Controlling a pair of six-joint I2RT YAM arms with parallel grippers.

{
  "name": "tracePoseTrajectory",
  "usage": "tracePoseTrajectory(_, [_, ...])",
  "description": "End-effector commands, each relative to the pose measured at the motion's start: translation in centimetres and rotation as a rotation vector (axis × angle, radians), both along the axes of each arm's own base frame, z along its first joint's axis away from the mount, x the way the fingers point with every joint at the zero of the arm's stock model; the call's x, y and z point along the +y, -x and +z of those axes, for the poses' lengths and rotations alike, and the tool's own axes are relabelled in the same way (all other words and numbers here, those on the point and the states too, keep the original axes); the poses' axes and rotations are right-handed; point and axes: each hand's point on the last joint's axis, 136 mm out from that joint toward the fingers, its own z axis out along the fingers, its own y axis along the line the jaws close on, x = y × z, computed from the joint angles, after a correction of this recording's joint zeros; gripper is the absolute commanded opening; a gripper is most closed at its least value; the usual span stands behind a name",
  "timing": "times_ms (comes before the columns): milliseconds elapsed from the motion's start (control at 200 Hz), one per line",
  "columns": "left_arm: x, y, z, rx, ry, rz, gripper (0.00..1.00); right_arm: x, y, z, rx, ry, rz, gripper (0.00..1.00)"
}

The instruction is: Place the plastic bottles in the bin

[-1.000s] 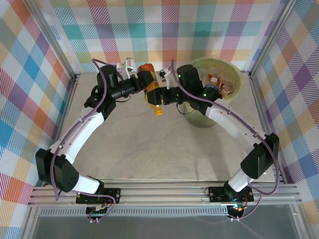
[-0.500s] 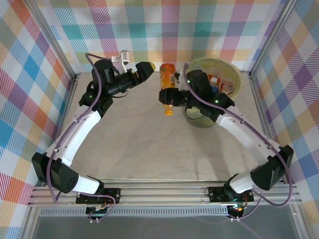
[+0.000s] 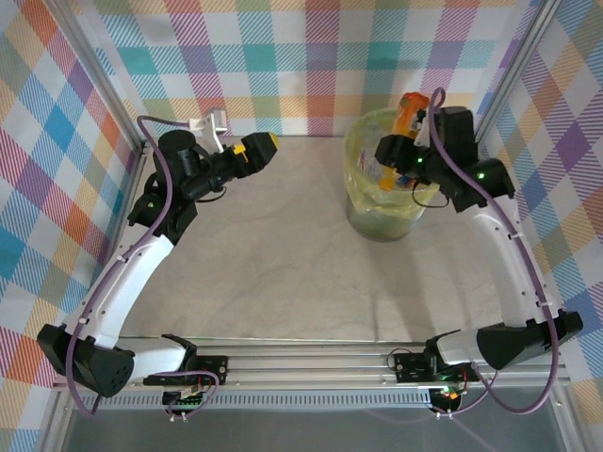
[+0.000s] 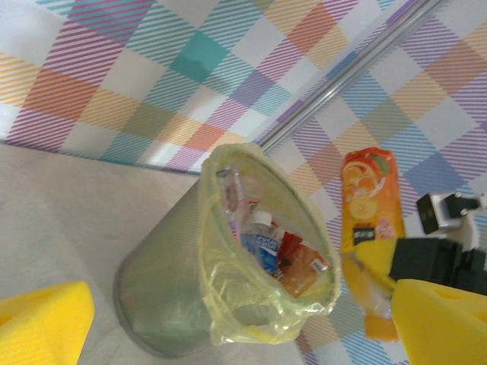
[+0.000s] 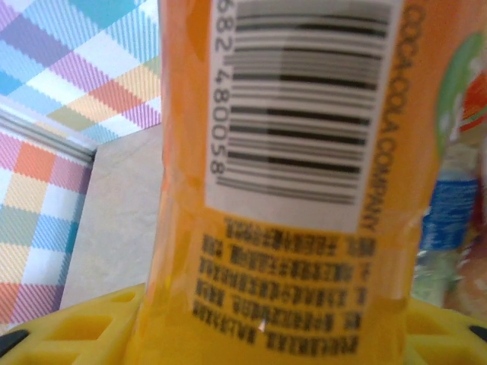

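We are looking at the bin (image 3: pixel 375 224) standing on the far right part of the pale, marble-veined table (image 3: pixel 273 273). It is a tall round wastebasket with grey, dull walls, and its translucent yellow-green bag (image 4: pixel 228 327) is crinkling loosely over the rim. Inside, several bottles are lying jumbled: a clear one (image 4: pixel 230 190), one with a blue label (image 4: pixel 262 247) and one with a red-orange label (image 4: pixel 304 266). The right gripper (image 3: pixel 403 149) is clenching the orange bottle (image 3: pixel 412 109), a smooth cylinder with a glossy printed wrap and a white barcode panel (image 5: pixel 297 99). Its yellow ribbed fingers (image 5: pixel 84 331) are pressing the bottle from both sides. The bottle is hanging at the far right edge of the bin's mouth — over the opening or just behind it, we cannot tell. The left gripper (image 3: pixel 256 148) is hovering well to the left of the bin, released, with its blocky yellow fingers (image 4: pixel 42 323) spread wide and gripping nothing. Checked cloth (image 3: pixel 283 56) is lining the walls behind and to both sides, and an aluminium frame post (image 4: pixel 346 72) is running close past the bin — the tightest spot around the right arm.
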Motion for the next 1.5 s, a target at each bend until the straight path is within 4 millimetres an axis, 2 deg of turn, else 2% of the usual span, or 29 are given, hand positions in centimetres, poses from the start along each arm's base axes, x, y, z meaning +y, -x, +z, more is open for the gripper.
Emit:
tracePoseTrajectory(0, [0.6, 0.4, -1.6, 0.011, -0.054, 0.029, 1.00, 0.1, 0.2, -0.8, 0.073, 0.041, 0.098, 0.54])
tracePoseTrajectory(255, [0.9, 0.4, -3.9, 0.068, -0.080, 0.046, 1.00, -2.1, -2.3, -1.9, 0.113, 0.323, 0.171, 0.53])
tracePoseTrajectory(435, [1.1, 0.4, -4.3, 0.079, -0.083, 0.058, 1.00, -3.1, -3.9, -2.8, 0.143, 0.435, 0.208, 0.54])
tracePoseTrajectory(620, [1.3, 0.4, -4.9, 0.093, -0.083, 0.066, 1.00, -4.4, -5.2, -4.4, 0.207, 0.518, 0.200, 0.55])
tracePoseTrajectory(895, [1.2, 0.3, -5.4, 0.110, -0.081, 0.069, 1.00, -4.8, -6.5, -7.1, 0.283, 0.554, 0.212, 0.59])
tracePoseTrajectory(1105, [1.3, 0.2, -5.7, 0.118, -0.086, 0.075, 1.00, -5.1, -6.5, -8.4, 0.327, 0.565, 0.203, 0.69])
tracePoseTrajectory(1200, [1.3, 0.1, -5.8, 0.119, -0.086, 0.075, 1.00, -5.2, -6.4, -8.7, 0.338, 0.570, 0.200, 0.77])
tracePoseTrajectory(1390, [1.2, -0.1, -6.0, 0.126, -0.086, 0.074, 1.00, -5.4, -6.2, -7.5, 0.316, 0.566, 0.182, 0.93])
tracePoseTrajectory(1495, [1.1, -0.1, -6.2, 0.130, -0.085, 0.072, 1.00, -5.6, -6.2, -6.3, 0.283, 0.564, 0.161, 0.98])
